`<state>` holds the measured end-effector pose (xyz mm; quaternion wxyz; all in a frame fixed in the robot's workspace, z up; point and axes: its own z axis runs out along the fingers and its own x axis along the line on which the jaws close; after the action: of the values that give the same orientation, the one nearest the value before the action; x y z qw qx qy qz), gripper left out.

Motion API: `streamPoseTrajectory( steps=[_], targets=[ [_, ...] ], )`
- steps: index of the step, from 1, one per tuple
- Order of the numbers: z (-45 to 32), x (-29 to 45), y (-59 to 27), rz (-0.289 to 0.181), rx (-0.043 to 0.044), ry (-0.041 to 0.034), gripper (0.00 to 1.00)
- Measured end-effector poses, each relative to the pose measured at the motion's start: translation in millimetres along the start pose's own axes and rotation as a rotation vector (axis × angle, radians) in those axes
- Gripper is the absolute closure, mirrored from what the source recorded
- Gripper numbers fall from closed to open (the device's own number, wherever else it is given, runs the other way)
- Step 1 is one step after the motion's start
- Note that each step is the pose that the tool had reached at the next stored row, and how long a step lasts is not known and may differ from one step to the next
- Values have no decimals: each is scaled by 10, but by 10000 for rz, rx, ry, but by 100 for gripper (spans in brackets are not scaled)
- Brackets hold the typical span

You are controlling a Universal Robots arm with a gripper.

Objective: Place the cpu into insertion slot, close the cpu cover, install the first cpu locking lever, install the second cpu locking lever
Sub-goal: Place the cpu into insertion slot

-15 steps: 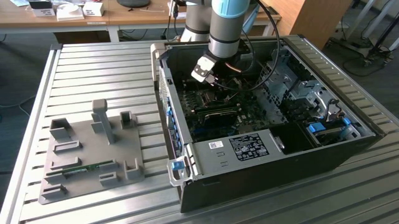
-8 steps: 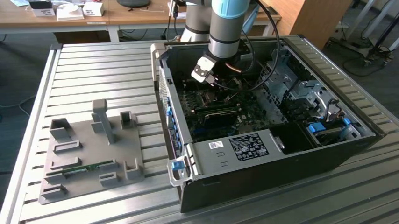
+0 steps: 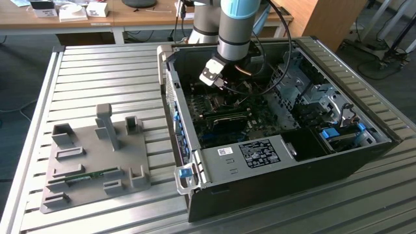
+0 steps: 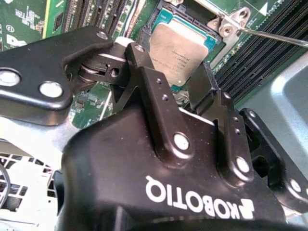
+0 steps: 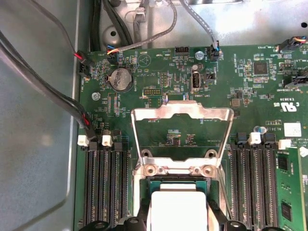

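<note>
The cpu [image 4: 183, 48], a flat silver-grey square, sits between my gripper's [image 4: 171, 61] two black fingers [image 4: 144, 67], directly over the insertion slot [image 4: 155, 19] on the green motherboard [image 3: 221, 117]. In the first wrist view the cpu [image 5: 175, 207] shows bright between the fingertips [image 5: 216, 222], with the slot's dark rim [image 5: 159, 184] just beyond it. The cpu cover [image 5: 144, 130], a silvery frame with a cut-out window, stands swung open away from the slot. A thin metal lever [image 4: 279, 37] runs beside the slot. In the exterior view my gripper [image 3: 227, 87] reaches down into the open computer case.
Long black memory slots [image 5: 103, 183] flank the socket on both sides. Cables [image 5: 48, 96] run along the case wall. A grey metal box with a white label [image 3: 260, 153] fills the case front. A grey fixture plate [image 3: 91, 161] lies on the slatted table at the exterior view's left.
</note>
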<state>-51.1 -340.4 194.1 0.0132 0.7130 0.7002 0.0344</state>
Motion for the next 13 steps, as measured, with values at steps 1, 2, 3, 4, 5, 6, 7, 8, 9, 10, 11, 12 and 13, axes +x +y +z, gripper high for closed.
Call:
streamPoseTrajectory(
  steps=[1, 2, 3, 4, 5, 6, 7, 8, 9, 10, 11, 12, 13],
  targets=[
    [-1, 0, 0, 0, 0, -1, 46],
    [-1, 0, 0, 0, 1, -1, 46],
    [-1, 0, 0, 0, 0, 0, 46],
    [-1, 0, 0, 0, 1, -1, 46],
    [-1, 0, 0, 0, 0, 0, 46],
    [-1, 0, 0, 1, 1, -1, 46],
    [-1, 0, -1, 0, 1, -1, 46],
    [-1, 0, -1, -1, 1, -1, 46],
    [-1, 0, -1, -1, 1, -1, 46],
    [-1, 0, -2, 0, 1, -3, 46],
    [-1, -1, -2, 0, 2, -3, 46],
    [0, -1, -2, 0, 2, -2, 46],
    [0, -1, -2, 0, 2, -3, 46]
  ],
)
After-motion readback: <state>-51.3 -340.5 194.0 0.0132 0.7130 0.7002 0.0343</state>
